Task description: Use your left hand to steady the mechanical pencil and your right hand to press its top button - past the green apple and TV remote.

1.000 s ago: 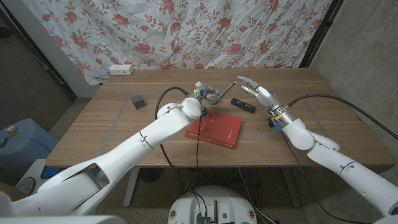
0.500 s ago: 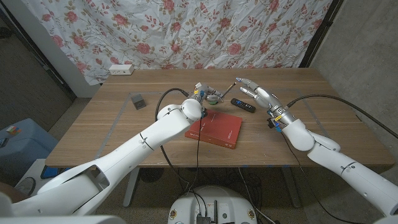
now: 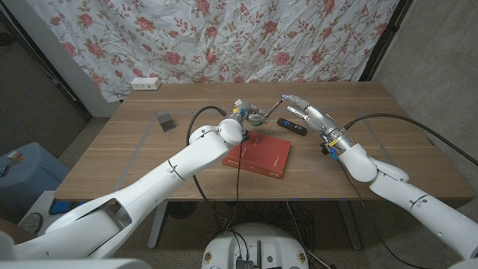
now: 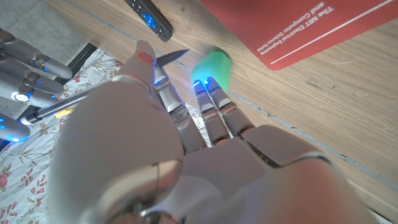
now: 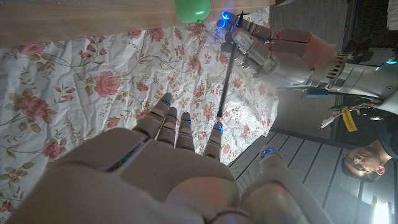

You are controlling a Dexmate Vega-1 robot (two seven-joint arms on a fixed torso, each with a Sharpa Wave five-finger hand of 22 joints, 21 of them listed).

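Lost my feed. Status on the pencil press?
Left hand holds pencil tilted above the table. Right hand open, fingertip at pencil's top. Apple and remote nearby, not blocking.

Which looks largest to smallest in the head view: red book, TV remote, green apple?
1. red book
2. TV remote
3. green apple, mostly hidden behind the left hand, so its rank is unsure.

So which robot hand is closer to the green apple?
The left hand. It is right beside the green apple, holding the mechanical pencil next to it. The right hand hovers farther off, up by the pencil's top end, past the TV remote.
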